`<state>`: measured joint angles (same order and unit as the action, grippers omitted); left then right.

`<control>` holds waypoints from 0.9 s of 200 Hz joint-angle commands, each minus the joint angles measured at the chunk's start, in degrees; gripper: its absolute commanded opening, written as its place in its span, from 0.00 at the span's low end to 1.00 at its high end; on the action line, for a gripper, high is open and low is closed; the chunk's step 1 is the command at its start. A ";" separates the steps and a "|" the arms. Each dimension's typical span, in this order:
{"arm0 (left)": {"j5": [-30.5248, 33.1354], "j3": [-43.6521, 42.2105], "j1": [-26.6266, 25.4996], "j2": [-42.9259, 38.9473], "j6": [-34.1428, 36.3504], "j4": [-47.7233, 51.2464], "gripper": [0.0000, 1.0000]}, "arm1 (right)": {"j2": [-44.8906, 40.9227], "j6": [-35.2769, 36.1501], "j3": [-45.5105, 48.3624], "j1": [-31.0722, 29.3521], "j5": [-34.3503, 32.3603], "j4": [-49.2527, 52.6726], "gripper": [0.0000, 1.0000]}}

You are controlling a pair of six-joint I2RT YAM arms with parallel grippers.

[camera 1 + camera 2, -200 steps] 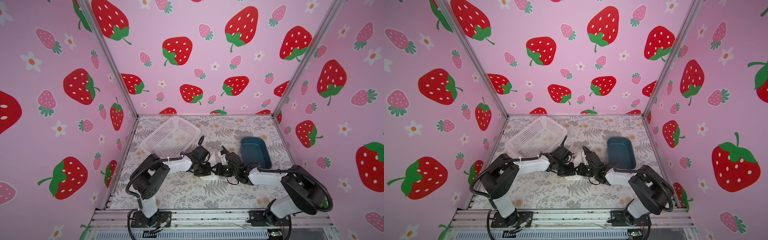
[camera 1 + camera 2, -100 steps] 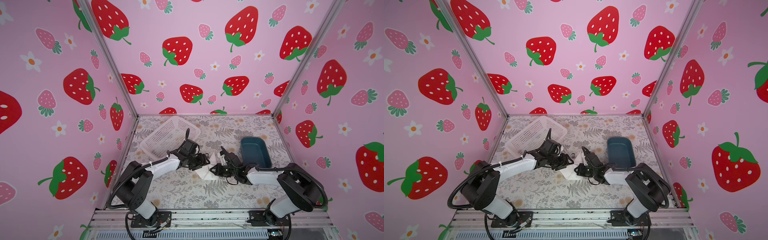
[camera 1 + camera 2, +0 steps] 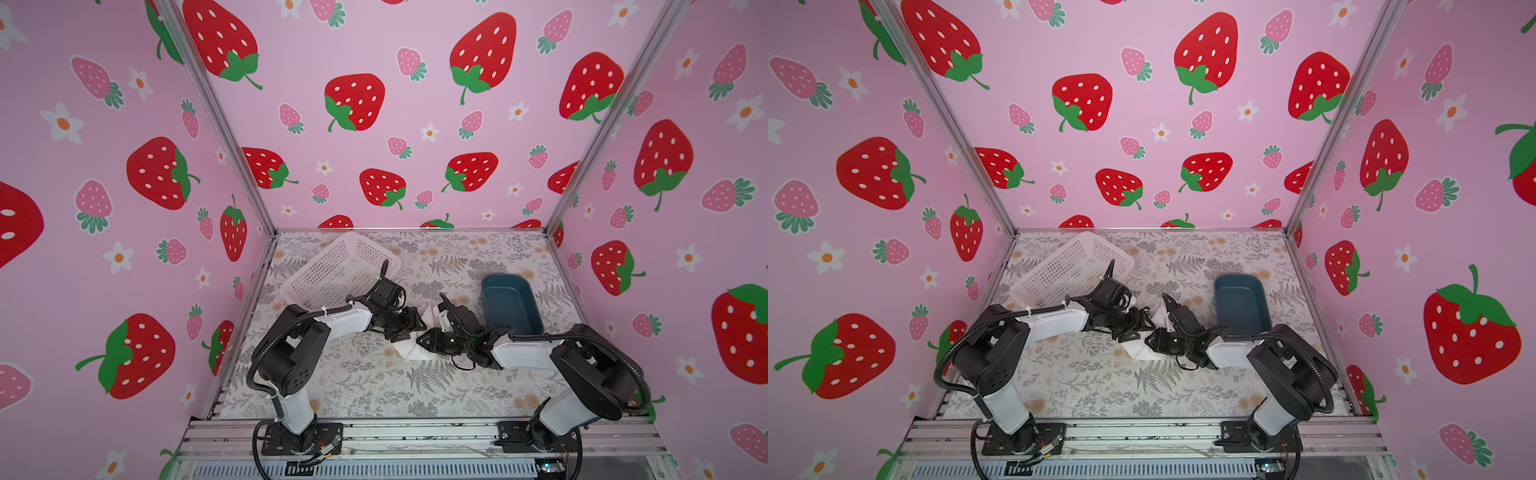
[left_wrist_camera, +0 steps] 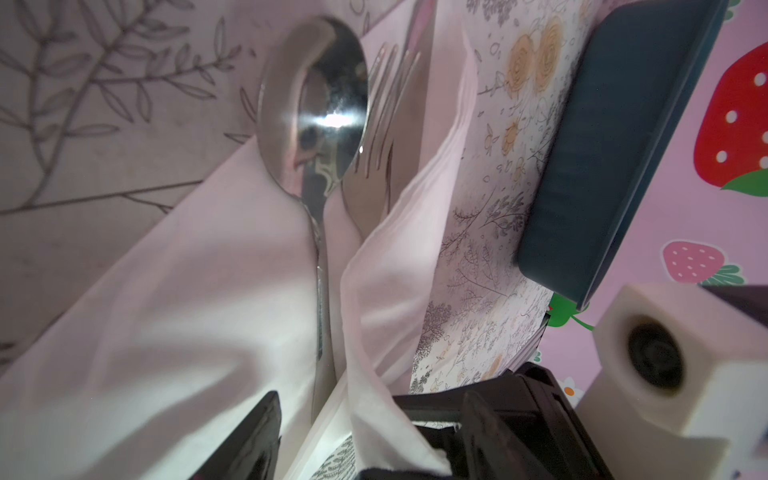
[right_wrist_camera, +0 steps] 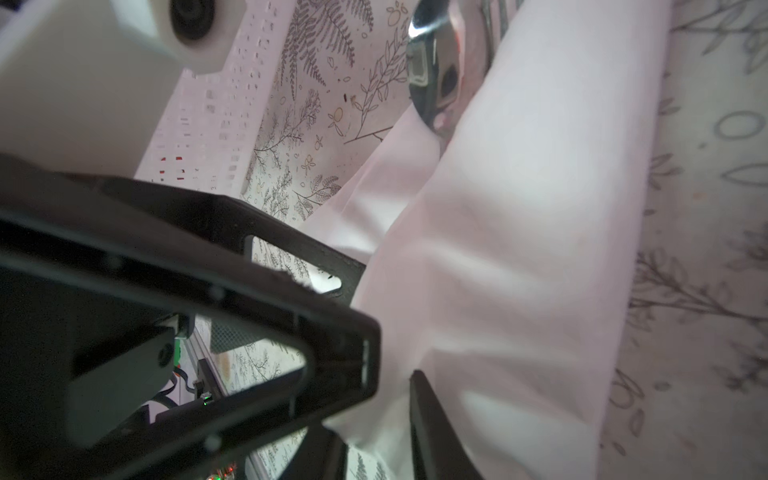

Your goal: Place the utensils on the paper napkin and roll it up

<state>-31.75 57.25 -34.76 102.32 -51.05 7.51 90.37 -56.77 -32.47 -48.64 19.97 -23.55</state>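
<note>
Floral tabletop inside strawberry-print walls. Both arms meet at the napkin, mid-table between basket and blue tray. Since a second ago the left gripper has gone from nearly closed to jaws wide apart, gripping nothing. The right gripper is parting with paper between its fingers, hold uncertain. Within the napkin's fold lie the utensils, heads protruding. Judged: one wrap released; the loose roll may spring back.
</note>
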 commanded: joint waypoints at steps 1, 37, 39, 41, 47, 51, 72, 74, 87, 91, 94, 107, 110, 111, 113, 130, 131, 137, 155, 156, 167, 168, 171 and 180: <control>-1.84 2.24 0.18 1.09 -0.37 0.36 0.65 | -0.80 0.42 0.06 -0.31 0.25 -0.93 0.32; -2.00 2.07 0.15 2.18 0.24 0.75 0.51 | -1.11 0.35 0.97 -0.32 1.10 -2.60 0.38; -1.98 2.07 0.14 2.24 0.29 0.75 0.50 | -1.08 0.30 0.97 -0.31 1.19 -2.70 0.38; -1.98 2.01 0.14 2.26 0.32 0.78 0.50 | -1.12 0.34 1.06 -0.36 1.25 -2.74 0.38; -1.83 1.94 0.13 2.35 0.33 0.82 0.49 | -1.19 0.30 1.16 -0.36 1.39 -3.01 0.39; -1.87 1.90 0.13 2.42 0.33 0.86 0.48 | -1.20 0.33 1.25 -0.36 1.52 -3.29 0.41; -1.70 1.72 0.13 2.53 0.39 0.81 0.39 | -1.56 0.52 1.44 -0.38 2.00 -3.63 0.43; -1.62 1.72 0.13 2.53 0.39 0.79 0.38 | -1.63 0.54 1.40 -0.33 2.01 -3.64 0.43; -1.33 1.56 0.13 2.45 0.51 0.75 0.32 | -2.88 0.56 1.91 -0.31 1.51 -3.62 0.44; -1.14 1.57 0.15 2.44 0.59 0.82 0.29 | -3.33 0.56 2.09 -0.33 1.34 -3.61 0.45; -0.97 1.44 0.14 2.38 0.64 0.95 0.28 | -3.86 0.68 2.20 -0.34 1.13 -3.50 0.45; -0.32 1.54 0.15 2.35 1.44 1.55 0.20 | -6.84 0.83 2.90 -0.32 -1.17 -2.00 0.46; -0.10 1.67 0.14 2.37 1.74 1.89 0.19 | -7.73 0.87 3.20 -0.24 -2.20 -1.57 0.46; -0.04 1.74 0.14 2.40 1.83 2.02 0.18 | -8.09 0.83 3.29 -0.23 -2.60 -1.36 0.46; 0.05 1.79 0.13 2.43 1.96 2.17 0.18 | -8.78 0.64 3.53 -0.27 -3.45 -1.00 0.46; 0.23 2.28 0.13 2.77 2.68 2.56 0.13 | -14.92 -1.43 6.57 0.78 -9.28 1.11 0.51; 0.25 2.31 0.13 2.83 2.78 2.58 0.13 | -15.24 -1.64 6.86 0.98 -9.57 1.13 0.51; 0.30 2.54 0.13 2.96 2.94 2.81 0.13 | -17.16 -2.85 8.32 1.97 -11.00 1.85 0.51; 0.11 3.11 0.05 3.39 3.49 3.04 0.13 | -22.68 -6.94 12.54 5.55 -13.99 4.64 0.50; 0.11 3.12 0.05 3.40 3.49 3.04 0.13 | -22.95 -7.16 12.75 5.83 -14.03 4.83 0.50; 0.04 3.38 0.05 3.66 3.75 3.25 0.13 | -25.72 -8.38 15.02 7.57 -14.52 5.44 0.47; 0.07 3.43 0.05 3.67 3.76 3.27 0.13 | -25.96 -8.50 15.26 7.67 -14.52 5.44 0.46; 0.03 3.54 0.05 3.75 3.84 3.34 0.13 | -26.67 -8.65 15.80 7.95 -14.56 5.45 0.45; -0.11 3.73 0.11 3.93 4.05 3.52 0.13 | -28.47 -8.70 16.92 8.46 -14.42 5.49 0.42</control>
<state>-31.92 58.41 -34.76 104.73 -48.36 9.28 65.78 -61.43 -19.03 -42.06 9.63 -21.80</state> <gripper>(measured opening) 0.129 0.456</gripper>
